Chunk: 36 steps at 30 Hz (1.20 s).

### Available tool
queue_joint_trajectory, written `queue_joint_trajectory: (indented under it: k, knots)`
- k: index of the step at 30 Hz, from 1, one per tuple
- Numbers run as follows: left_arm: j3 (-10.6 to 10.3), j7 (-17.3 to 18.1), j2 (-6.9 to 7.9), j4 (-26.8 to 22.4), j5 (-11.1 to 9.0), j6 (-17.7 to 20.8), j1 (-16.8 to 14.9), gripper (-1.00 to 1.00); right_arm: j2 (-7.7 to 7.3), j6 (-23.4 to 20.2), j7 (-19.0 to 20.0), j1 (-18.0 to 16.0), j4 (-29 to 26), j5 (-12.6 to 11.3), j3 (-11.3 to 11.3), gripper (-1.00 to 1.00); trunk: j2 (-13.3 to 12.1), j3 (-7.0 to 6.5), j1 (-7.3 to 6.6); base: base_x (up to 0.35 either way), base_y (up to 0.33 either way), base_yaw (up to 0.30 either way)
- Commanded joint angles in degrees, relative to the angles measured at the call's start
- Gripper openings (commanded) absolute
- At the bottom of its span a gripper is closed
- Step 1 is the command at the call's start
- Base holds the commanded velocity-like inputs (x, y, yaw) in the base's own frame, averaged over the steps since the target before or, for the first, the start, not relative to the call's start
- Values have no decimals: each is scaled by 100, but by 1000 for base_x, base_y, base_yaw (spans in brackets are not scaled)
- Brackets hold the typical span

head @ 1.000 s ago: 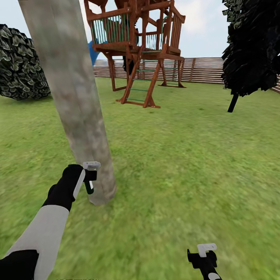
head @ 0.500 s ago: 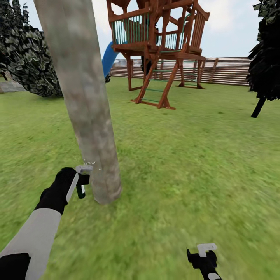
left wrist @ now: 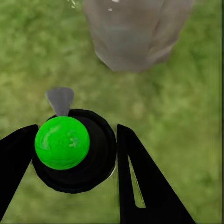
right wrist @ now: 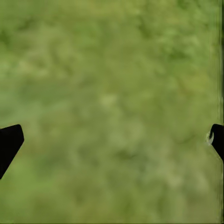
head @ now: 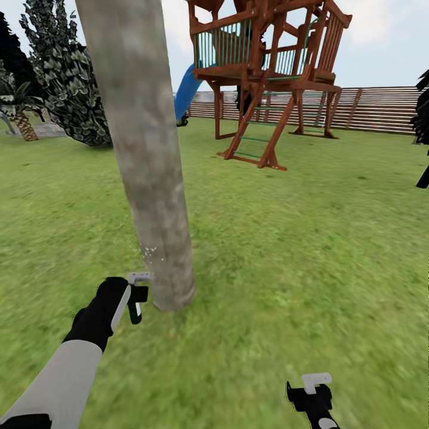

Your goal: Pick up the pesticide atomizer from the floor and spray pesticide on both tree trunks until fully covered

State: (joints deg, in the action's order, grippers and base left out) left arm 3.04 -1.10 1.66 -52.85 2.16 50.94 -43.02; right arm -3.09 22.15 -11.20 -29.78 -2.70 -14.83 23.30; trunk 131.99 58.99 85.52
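Looking out over a big green lawn [head: 298,250], closed off at the back by a brown slatted fence [head: 381,110], with a wooden play tower [head: 268,65] and its blue slide [head: 187,92] standing well behind the tree trunk [head: 149,155]. The trunk is a smooth grey-brown column that leans a bit in the head view, with a few pale specks low down on it. The left gripper [head: 138,296] is clamped on the sprayer [left wrist: 74,149], a dark round bottle with a bright green top in the wrist view. The bottle stands roughly upright, long axis about vertical, and its small grey nozzle [left wrist: 59,100] aims toward the foot of the trunk, close to it but not touching. The right gripper [head: 316,393] hangs low over bare grass, fingers spread wide with nothing between them. Dark bushy shrubs [head: 77,89] sit off to the left; the grass to the right of the trunk is open only as far as the play tower and a dark tree at the right edge.
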Motion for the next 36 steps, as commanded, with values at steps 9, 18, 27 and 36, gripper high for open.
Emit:
queue_joint_trajectory:
  k: [9, 18, 27, 36]
  knots:
    - [-20, -22, 46, -15, 55, 13, 293, -100, -17, 9, -21, -2, -2, -47, 43, 100, 2, 5, 0, 130, -272, 1]
    - [-14, 5, 17, -15, 32, 13, 300, -100, -16, 9, -22, -2, -2, -47, 43, 100, 2, 5, 0, 69, -274, 0]
    - [1, -4, 24, -35, 23, 13, 302, -100, -8, 9, -22, -1, 0, -47, 47, 100, 2, 5, 0, 0, -282, 124]
    - [21, -13, 45, -53, -4, 13, 300, -100, -8, 9, -22, -3, 0, -47, 49, 100, 2, 5, 0, 27, -282, 277]
